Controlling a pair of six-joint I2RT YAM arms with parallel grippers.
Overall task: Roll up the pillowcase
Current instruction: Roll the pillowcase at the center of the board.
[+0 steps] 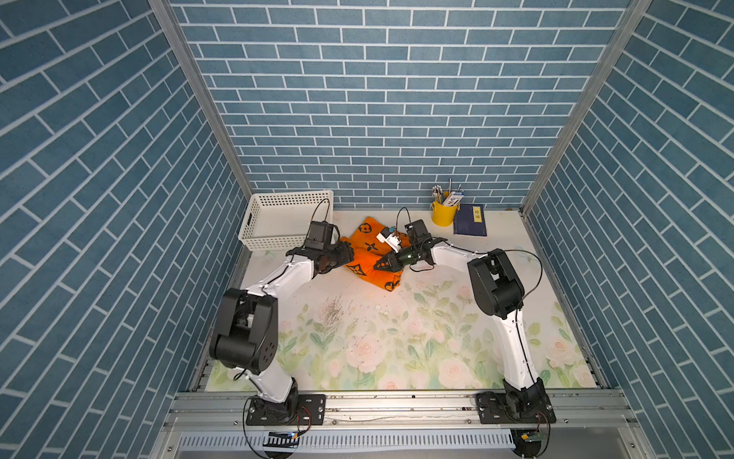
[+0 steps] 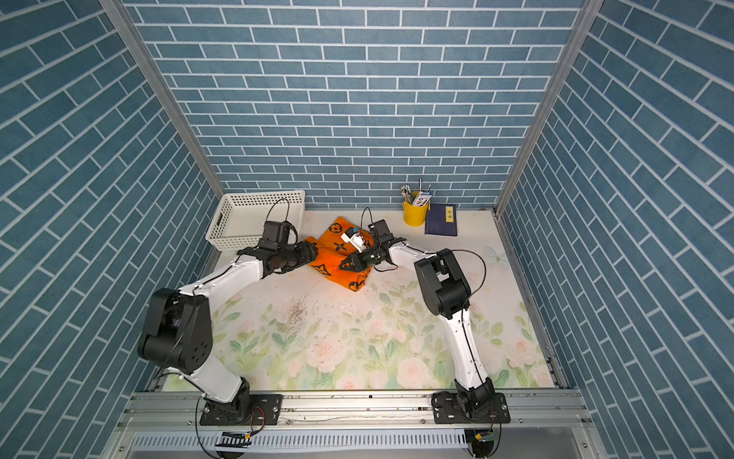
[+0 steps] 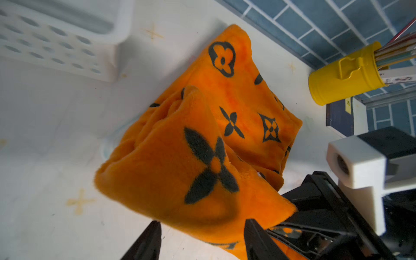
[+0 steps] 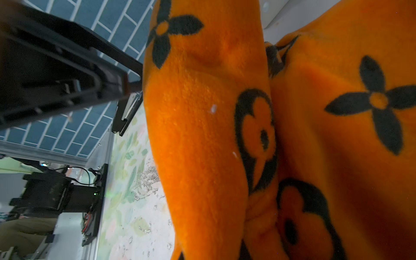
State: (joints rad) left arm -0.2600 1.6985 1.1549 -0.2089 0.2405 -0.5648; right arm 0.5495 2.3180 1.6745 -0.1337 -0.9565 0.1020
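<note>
The orange pillowcase (image 1: 371,254) (image 2: 337,254) with black flower prints lies bunched and partly rolled at the back middle of the table. My left gripper (image 3: 202,238) reaches it from the left. Its jaws stand open around the near fold, and bare table shows beside one fingertip (image 3: 150,236). In both top views its fingers are at the left edge of the fabric. My right gripper (image 1: 377,267) (image 2: 344,265) comes in from the right, and its fingers meet in a point on the roll. Plush fabric (image 4: 292,135) fills the right wrist view and hides those fingers.
A white perforated basket (image 1: 278,222) (image 3: 56,45) stands at the back left, close to my left wrist. A yellow pen cup (image 1: 443,212) (image 3: 344,74) and a dark blue book (image 1: 470,220) sit at the back right. The floral table (image 1: 397,337) stretches toward the front.
</note>
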